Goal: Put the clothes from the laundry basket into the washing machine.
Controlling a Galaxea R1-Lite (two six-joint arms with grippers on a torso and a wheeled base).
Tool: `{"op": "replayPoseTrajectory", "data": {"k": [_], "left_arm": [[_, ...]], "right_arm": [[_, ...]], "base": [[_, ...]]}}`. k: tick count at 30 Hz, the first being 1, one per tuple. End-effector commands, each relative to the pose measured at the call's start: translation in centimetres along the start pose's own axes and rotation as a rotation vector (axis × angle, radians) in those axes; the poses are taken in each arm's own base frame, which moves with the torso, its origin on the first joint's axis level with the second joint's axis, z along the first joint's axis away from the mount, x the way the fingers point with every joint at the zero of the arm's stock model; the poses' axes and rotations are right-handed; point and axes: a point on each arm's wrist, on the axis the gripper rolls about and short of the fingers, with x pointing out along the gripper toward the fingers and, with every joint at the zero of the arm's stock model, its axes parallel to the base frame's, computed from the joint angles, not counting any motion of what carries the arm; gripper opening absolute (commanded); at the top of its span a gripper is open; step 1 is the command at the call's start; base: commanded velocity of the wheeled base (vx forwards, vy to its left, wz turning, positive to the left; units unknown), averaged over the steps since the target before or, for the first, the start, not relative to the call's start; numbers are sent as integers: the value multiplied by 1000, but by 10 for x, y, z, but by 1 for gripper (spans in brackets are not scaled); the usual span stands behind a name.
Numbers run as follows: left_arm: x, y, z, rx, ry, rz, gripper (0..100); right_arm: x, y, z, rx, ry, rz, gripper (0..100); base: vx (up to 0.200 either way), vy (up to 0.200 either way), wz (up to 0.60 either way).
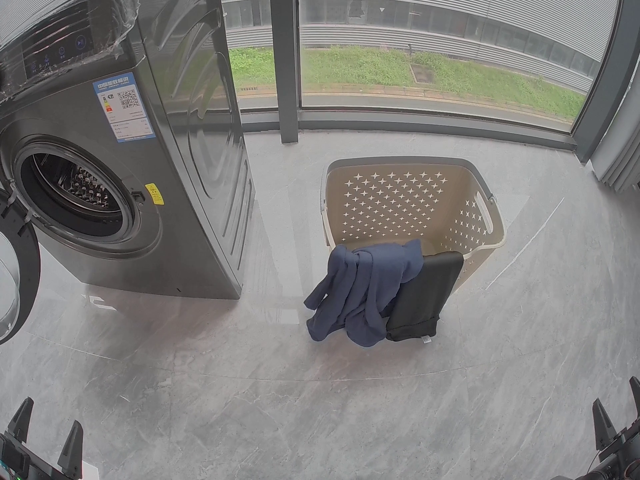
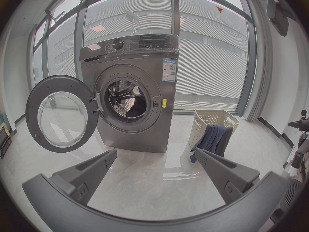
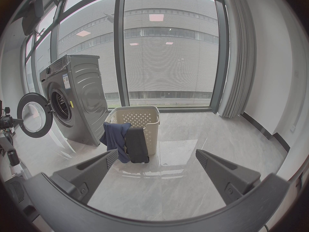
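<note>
A beige laundry basket (image 1: pixel 480 191) stands on the floor ahead. Over its near rim hang a blue garment (image 1: pixel 363 288) and a black garment (image 1: pixel 423 295). To the left is the grey washing machine (image 1: pixel 167 168) with its round door (image 1: pixel 17 281) swung open and the drum (image 1: pixel 77 195) showing. My left gripper (image 1: pixel 47 431) is open low at the near left, far from the basket. My right gripper (image 1: pixel 620 405) is open at the near right. The left wrist view faces the washing machine (image 2: pixel 135 94) and the basket (image 2: pixel 214 121); the right wrist view faces the basket (image 3: pixel 141 120) and both garments.
Large windows (image 1: pixel 433 41) and a dark pillar (image 1: pixel 283 55) close the far side. A grey curtain (image 1: pixel 617 148) hangs at the far right. Polished grey floor (image 1: pixel 300 401) lies open between me, the machine and the basket.
</note>
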Motion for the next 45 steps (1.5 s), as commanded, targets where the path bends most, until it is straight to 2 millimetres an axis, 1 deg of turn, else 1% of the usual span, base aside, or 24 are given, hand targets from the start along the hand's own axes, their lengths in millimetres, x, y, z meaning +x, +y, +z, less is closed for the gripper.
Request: {"op": "replayPoseTrajectory", "data": {"k": [1,18,30,39,45], "left_arm": [[0,0,-5,0,3,1,100],[0,0,-5,-9,5,1,100],[0,0,-5,-7,5,1,100],[0,0,-5,-1,3,-4,100],[0,0,-5,-8,3,-4,100]], "right_arm": [[0,0,-5,0,0,-1,100],[0,0,-5,0,0,-1,100],[0,0,-5,0,0,-1,100],[0,0,-5,0,0,1,100],[0,0,-5,0,0,1,100]], "base": [[0,0,0],[0,0,0],[0,-200,0],[0,0,0],[200,0,0]]}}
